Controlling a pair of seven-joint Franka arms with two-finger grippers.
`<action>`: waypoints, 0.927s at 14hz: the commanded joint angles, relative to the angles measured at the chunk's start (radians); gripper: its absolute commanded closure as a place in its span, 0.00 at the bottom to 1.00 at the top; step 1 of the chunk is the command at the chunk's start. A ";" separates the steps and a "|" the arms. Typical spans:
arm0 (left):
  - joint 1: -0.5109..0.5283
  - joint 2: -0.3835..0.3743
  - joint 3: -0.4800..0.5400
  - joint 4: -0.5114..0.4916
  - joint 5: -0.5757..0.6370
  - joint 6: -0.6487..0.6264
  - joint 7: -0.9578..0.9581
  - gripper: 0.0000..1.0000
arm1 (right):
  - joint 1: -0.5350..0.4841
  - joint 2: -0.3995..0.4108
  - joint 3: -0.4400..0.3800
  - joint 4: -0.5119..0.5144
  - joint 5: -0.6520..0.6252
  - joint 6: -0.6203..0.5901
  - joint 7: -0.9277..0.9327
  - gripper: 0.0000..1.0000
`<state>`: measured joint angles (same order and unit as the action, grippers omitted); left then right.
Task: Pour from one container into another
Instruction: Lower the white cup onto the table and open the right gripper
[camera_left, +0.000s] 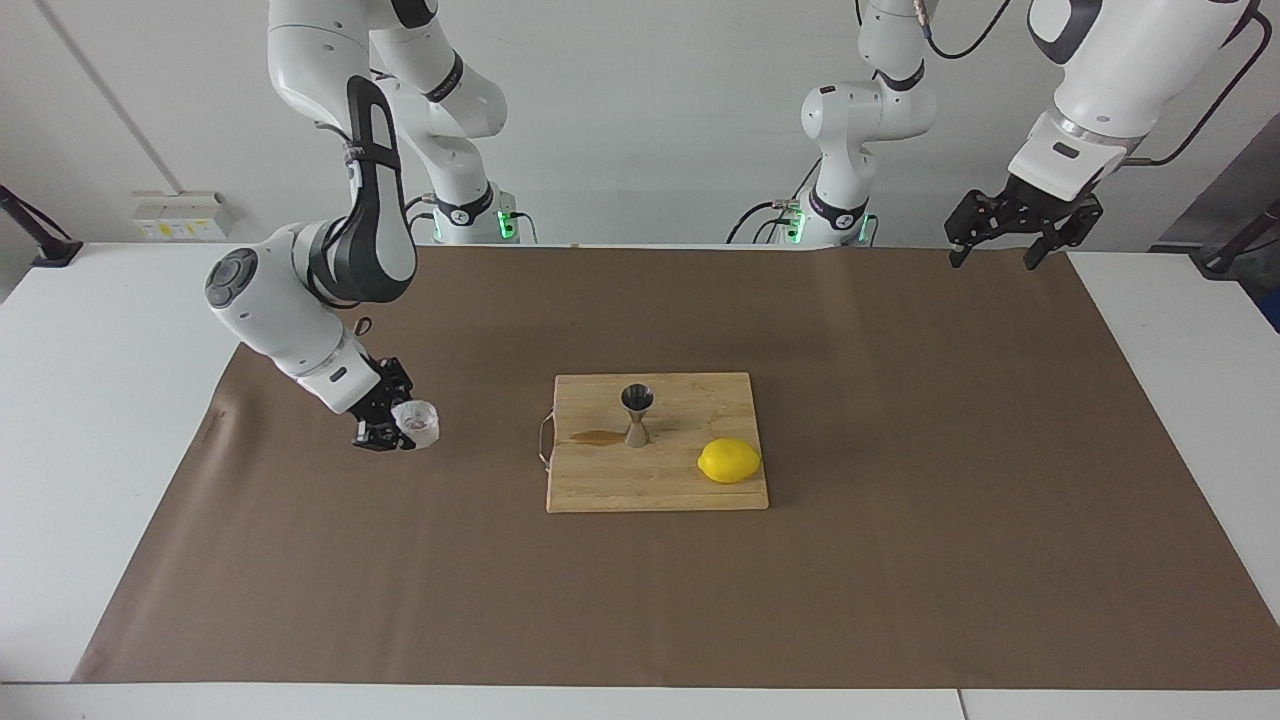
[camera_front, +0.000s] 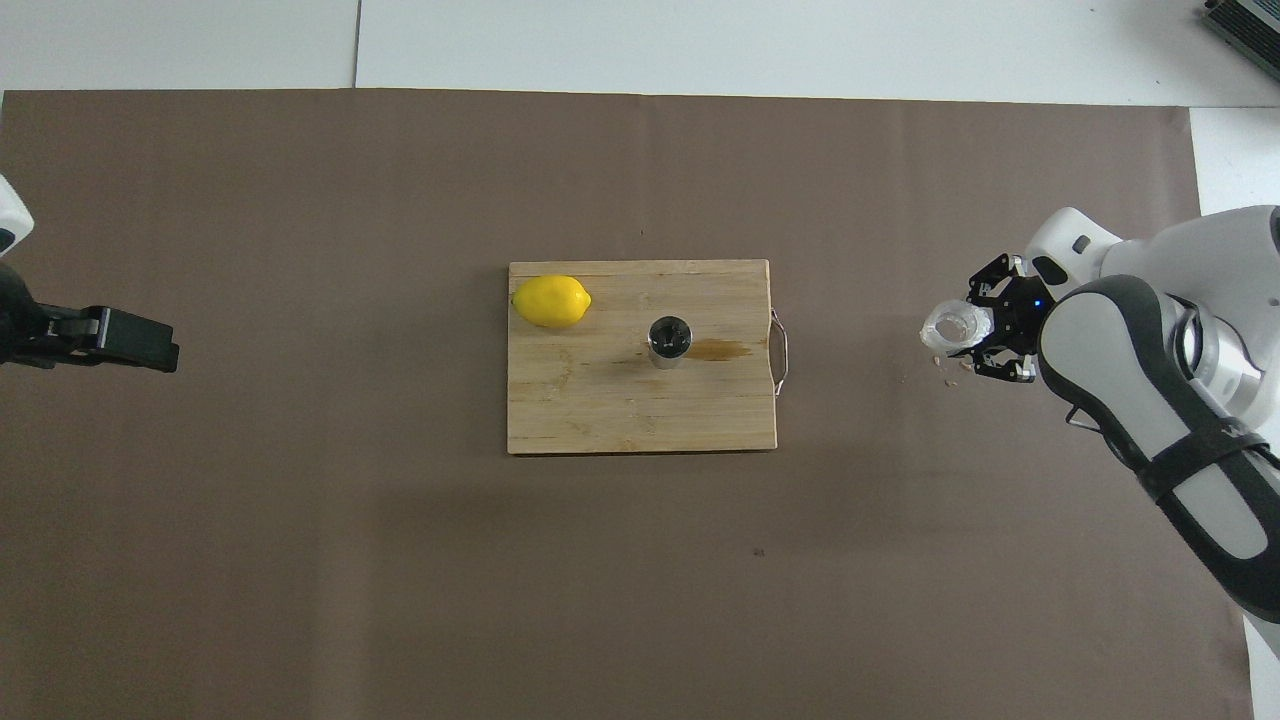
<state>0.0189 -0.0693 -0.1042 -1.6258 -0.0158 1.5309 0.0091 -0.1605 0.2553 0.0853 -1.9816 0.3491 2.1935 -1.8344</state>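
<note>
The small clear glass cup (camera_left: 418, 424) (camera_front: 952, 327) is held low over the brown mat, off the board toward the right arm's end of the table. My right gripper (camera_left: 405, 428) (camera_front: 978, 332) is shut on it from the side. I cannot tell whether the cup touches the mat. The steel hourglass jigger (camera_left: 637, 414) (camera_front: 669, 340) stands upright in the middle of the wooden cutting board (camera_left: 600, 490) (camera_front: 600, 420). My left gripper (camera_left: 995, 258) (camera_front: 120, 340) waits open and holds nothing, high over the mat's edge at the left arm's end.
A yellow lemon (camera_left: 729, 460) (camera_front: 551, 301) lies on the board toward the left arm's end. A brown wet stain (camera_left: 598, 437) (camera_front: 720, 349) marks the board beside the jigger. A few crumbs (camera_front: 945, 364) lie on the mat by the cup.
</note>
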 joint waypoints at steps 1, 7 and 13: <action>0.013 -0.030 -0.006 -0.031 -0.013 -0.003 -0.005 0.00 | -0.043 -0.042 0.017 -0.103 0.071 0.044 -0.100 0.62; 0.013 -0.030 -0.006 -0.031 -0.013 -0.003 -0.006 0.00 | -0.067 -0.024 0.016 -0.164 0.117 0.109 -0.186 0.57; 0.013 -0.030 -0.006 -0.031 -0.013 -0.003 -0.006 0.00 | -0.063 -0.025 0.016 -0.174 0.117 0.124 -0.181 0.00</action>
<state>0.0189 -0.0693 -0.1042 -1.6258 -0.0158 1.5309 0.0091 -0.2080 0.2520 0.0866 -2.1320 0.4292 2.3000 -1.9816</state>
